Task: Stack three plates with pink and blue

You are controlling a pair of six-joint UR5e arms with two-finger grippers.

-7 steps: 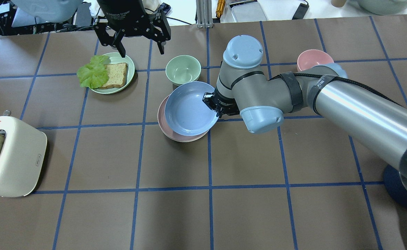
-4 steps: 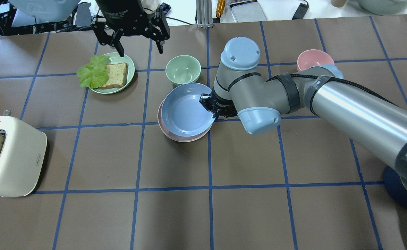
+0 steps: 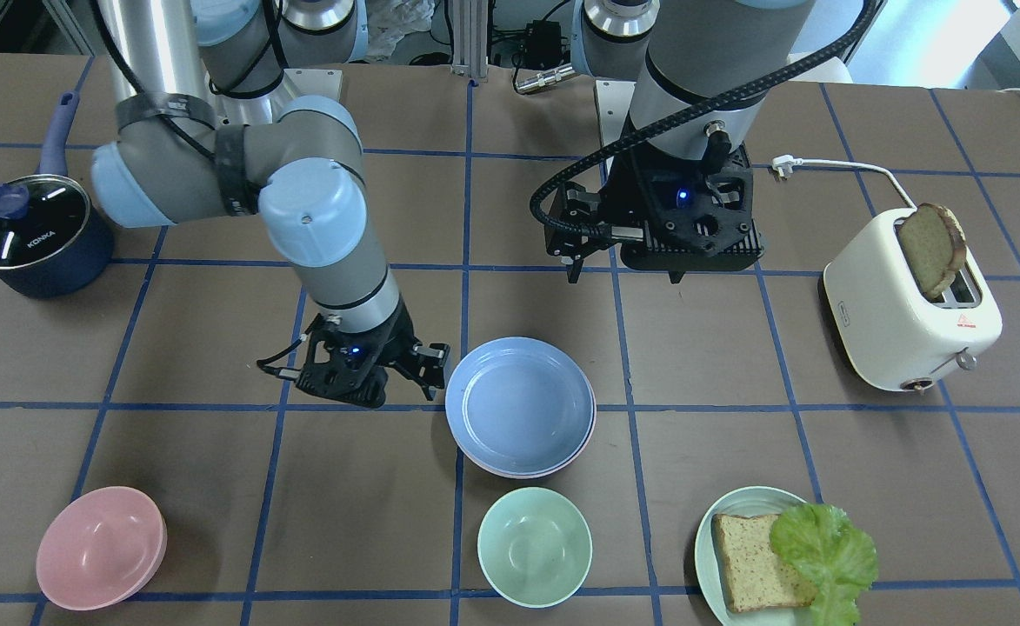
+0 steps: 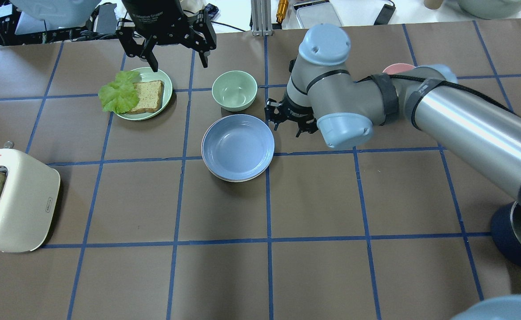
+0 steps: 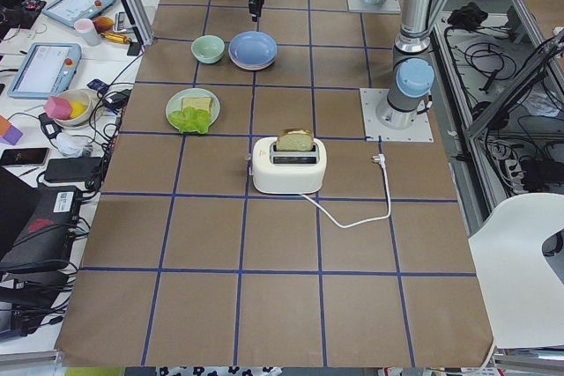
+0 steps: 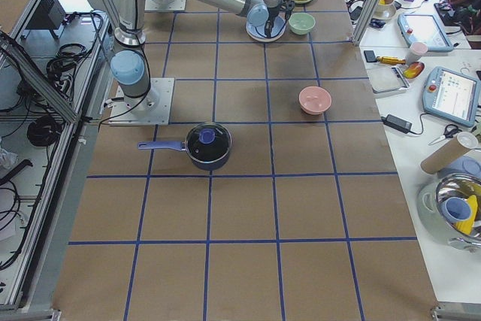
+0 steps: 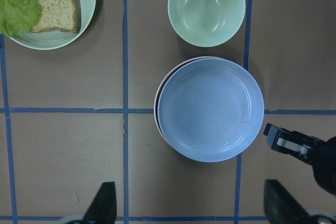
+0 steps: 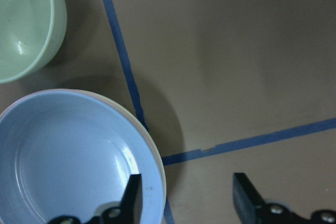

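Right arm: reaches in from the robot's right, forearm stretched low across the table (image 4: 375,275), wrist bent so the tool points down
Right gripper (image 8: 188,195): fingers spread, nothing between them; it hangs just beside the stack's rim, on the side away from the toaster (image 4: 20,209), clear of the rim in the front-facing view
Left arm: held high over the middle of the table, tool pointing straight down
Left gripper (image 4: 179,62): fingers wide apart and empty, poised over the middle of the table
Blue plate (image 4: 238,146): lies level and upright on top of the stack, near the table's middle, just in front of the mint bowl (image 4: 234,90) and apart from it
Pink plate (image 3: 527,475): directly under the blue one; only a thin sliver of rim shows
Under the pink: cannot tell what lies there
Change, right gripper: a second ago it pinched the blue plate's rim; it has let go and drawn back and up
Change, blue plate: it sat skewed over the pink, leaving a wide crescent bare; now it is centred
Change, left gripper: has barely moved
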